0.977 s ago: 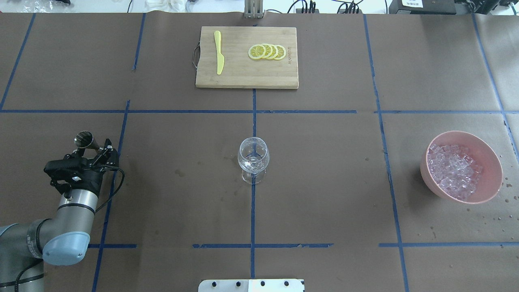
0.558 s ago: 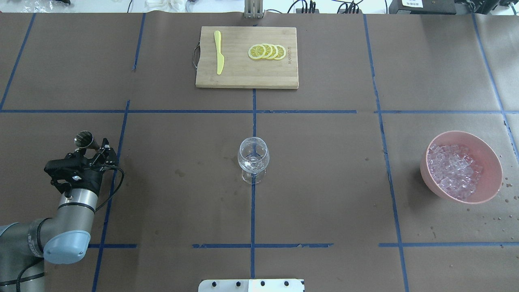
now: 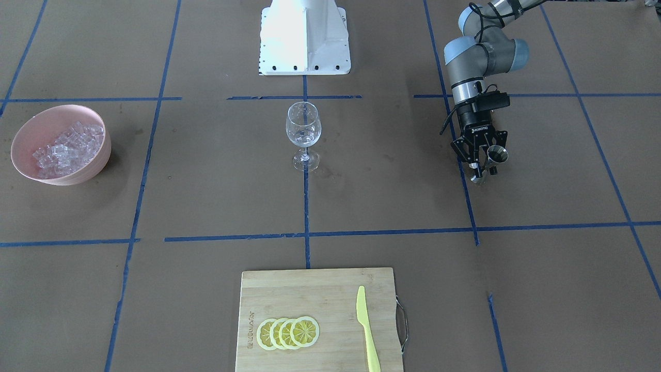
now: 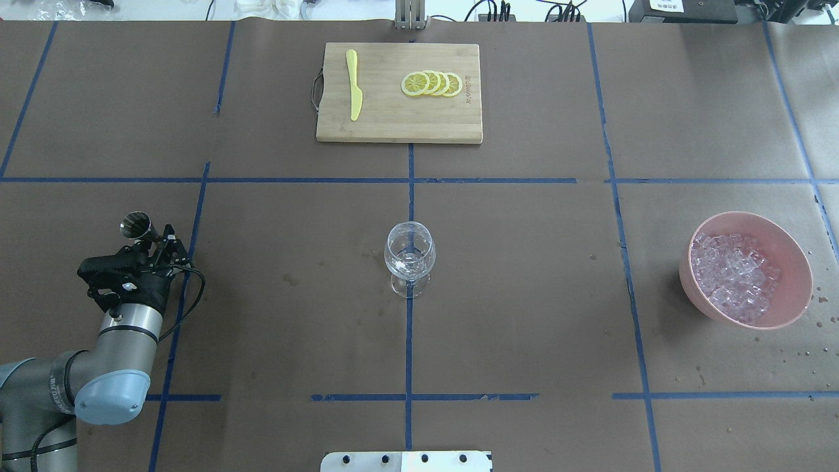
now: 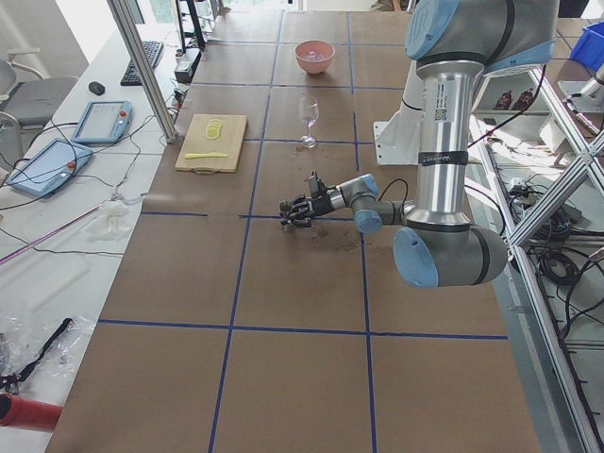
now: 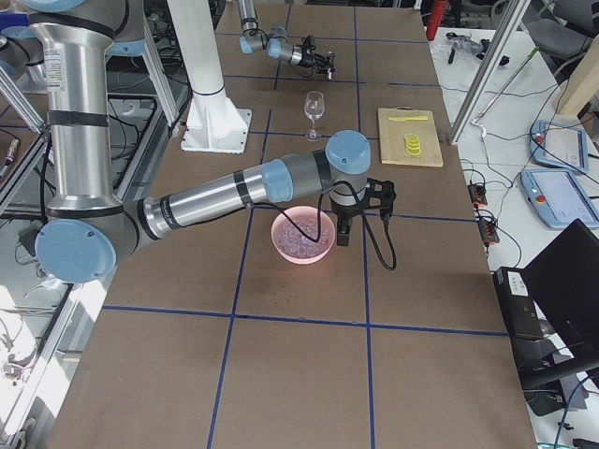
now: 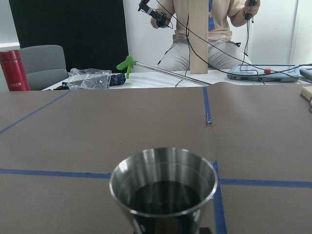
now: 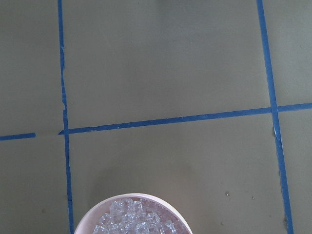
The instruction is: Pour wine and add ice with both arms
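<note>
My left gripper [image 4: 157,240] is closing on the waist of a steel jigger [image 4: 136,225] at the table's left, low over the paper. In the front view the jigger [image 3: 497,154] is upright. The left wrist view shows the jigger's cup [image 7: 163,183] with only a dark reflection [image 7: 163,197] in it. An empty-looking wine glass [image 4: 409,254] stands at the centre. A pink bowl [image 4: 794,252] of ice [image 4: 734,275] sits at the right. My right gripper [image 6: 343,234] hangs beside the bowl [image 6: 302,245], seen only from the side; it is open.
A wooden cutting board [image 4: 393,121] at the far middle carries several lemon slices [image 4: 431,84] and a yellow knife [image 4: 354,85]. The white pedestal [image 3: 304,36] stands at the robot's edge. Blue tape lines cross the brown paper.
The left gripper's fingers have drawn in around the jigger's waist and the wrist has shifted slightly. The jigger, glass and bowl have not moved.
</note>
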